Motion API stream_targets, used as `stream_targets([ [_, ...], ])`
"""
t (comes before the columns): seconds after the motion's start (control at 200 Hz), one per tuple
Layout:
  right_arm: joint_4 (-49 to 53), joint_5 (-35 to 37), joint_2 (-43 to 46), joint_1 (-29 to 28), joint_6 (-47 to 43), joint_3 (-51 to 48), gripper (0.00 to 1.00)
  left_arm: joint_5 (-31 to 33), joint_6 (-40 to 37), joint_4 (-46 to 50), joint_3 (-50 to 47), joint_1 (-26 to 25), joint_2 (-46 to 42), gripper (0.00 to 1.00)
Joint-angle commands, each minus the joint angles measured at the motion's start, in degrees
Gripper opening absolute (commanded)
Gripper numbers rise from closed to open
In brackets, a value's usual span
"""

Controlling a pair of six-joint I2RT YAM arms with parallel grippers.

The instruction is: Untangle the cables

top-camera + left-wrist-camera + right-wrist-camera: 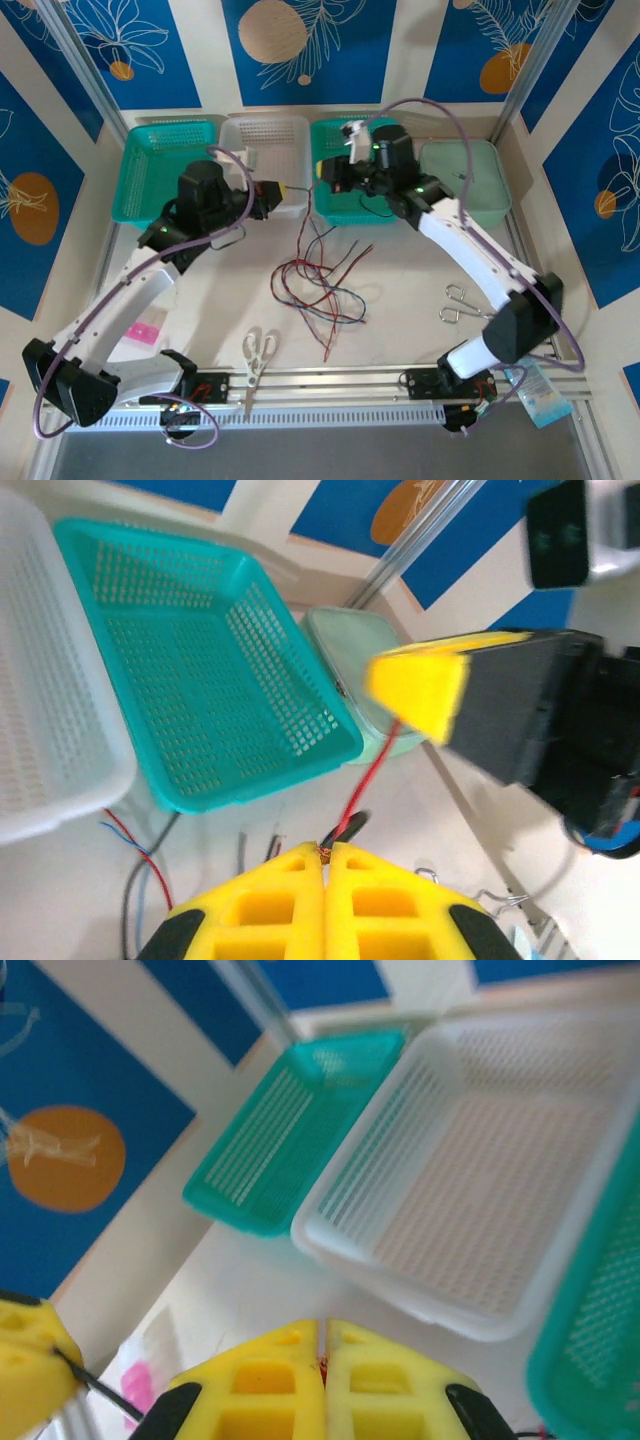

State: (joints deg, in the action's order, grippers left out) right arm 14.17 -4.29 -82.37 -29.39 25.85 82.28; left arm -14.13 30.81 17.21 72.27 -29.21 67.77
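The cables [318, 285] lie in a loose red, black and blue-grey snarl mid-table [420, 270], a few strands rising from the heap. The left pincer [323, 858] is pinched shut on a black strand (a red one runs up to the other arm's yellow tip). The right pincer [323, 1355] is closed too, a speck of red at its pinch. Both hang just before the white basket [265, 140] and a teal basket [335, 127].

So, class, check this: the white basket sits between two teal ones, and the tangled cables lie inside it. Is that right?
Not quite. The cables lie mostly on the table, on the near side of the white basket, not inside it. The top external view shows this. The rest stands.
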Motion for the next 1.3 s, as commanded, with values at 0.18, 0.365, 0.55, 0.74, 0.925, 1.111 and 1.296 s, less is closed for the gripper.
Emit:
stream_targets([
  [0.18, -7.7, 12.8, 13.2, 4.6, -2.7, 0.3, 0.0, -2.1, -11.1, 12.7, 21.7, 2.5, 4.9, 0.0],
  [0.365, -9.5, 15.2, 14.3, 6.5, -5.4, 4.9, 0.0, -0.7, -11.6, 11.6, 29.6, 2.9, 7.3, 0.0],
  [0.55, -6.6, 13.1, 13.2, 10.5, -6.4, 11.1, 0.0, 0.8, -12.9, 12.2, 35.0, 4.0, 8.3, 0.0],
  [0.74, -4.7, 12.4, 13.2, 16.2, -7.1, 14.7, 0.0, 2.1, -11.1, 12.5, 36.0, 8.6, 8.0, 0.0],
  [0.925, -1.2, 4.6, 11.4, 24.4, -5.2, 19.1, 0.0, -1.2, -7.2, 12.7, 35.5, 14.9, 8.4, 0.0],
  [1.111, 4.6, -0.8, 8.9, 24.1, -5.2, 24.0, 0.0, -14.4, -2.8, 4.4, 32.6, 12.9, 11.7, 0.09],
  [1.296, 5.4, 0.2, 9.8, 21.4, -5.4, 20.7, 0.0, -13.4, -5.8, -6.1, 25.9, 3.6, 12.4, 0.52],
])
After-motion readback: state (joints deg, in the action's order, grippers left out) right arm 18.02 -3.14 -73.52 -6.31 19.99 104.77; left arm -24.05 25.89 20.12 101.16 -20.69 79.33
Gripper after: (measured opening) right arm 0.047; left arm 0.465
